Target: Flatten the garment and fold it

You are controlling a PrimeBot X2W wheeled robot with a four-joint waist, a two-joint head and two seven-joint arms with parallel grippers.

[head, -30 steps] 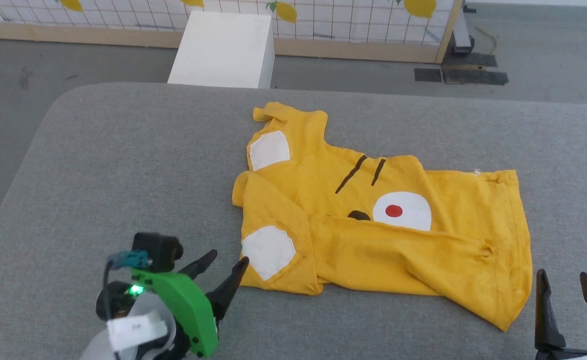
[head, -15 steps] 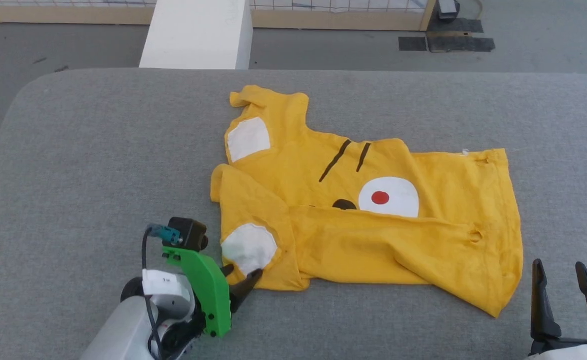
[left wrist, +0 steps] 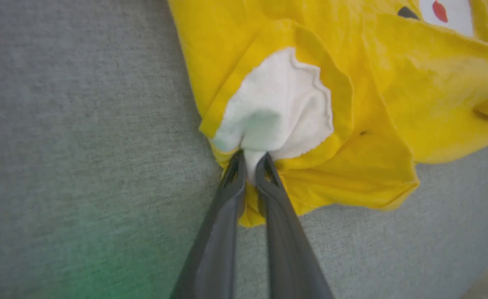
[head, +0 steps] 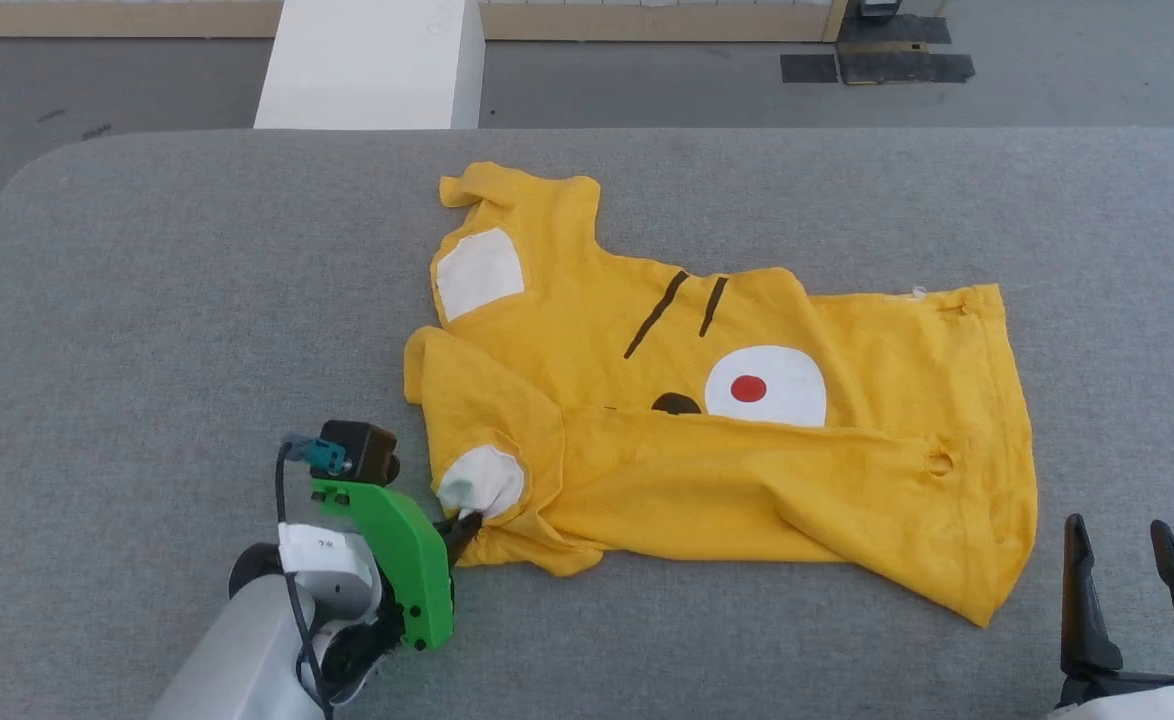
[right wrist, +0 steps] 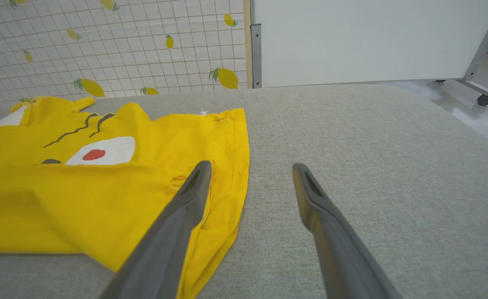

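Your left gripper [left wrist: 250, 160] has its jaws clamped on the white sleeve patch [left wrist: 281, 104] of the yellow shirt [head: 707, 440], which lies crumpled and half folded beyond them. Your right gripper [head: 1127, 545] holds its jaws apart, with the shirt's hem just to their left. Under both is a grey padded table [head: 197, 300], with a white box [head: 367, 65] and a lemon-print wall [right wrist: 102, 50] beyond.

We look across a wide table [head: 147, 300] covered in grey fabric to a grey floor [head: 97, 80], where a white block [head: 367, 65] stands just past the far edge and dark mats [head: 877, 65] lie near a wooden baseboard [head: 647, 18]. Behind it we see a grid wall [right wrist: 123, 45] printed with lemons, beside a white board [right wrist: 364, 37] on a wheeled metal frame [right wrist: 481, 50].
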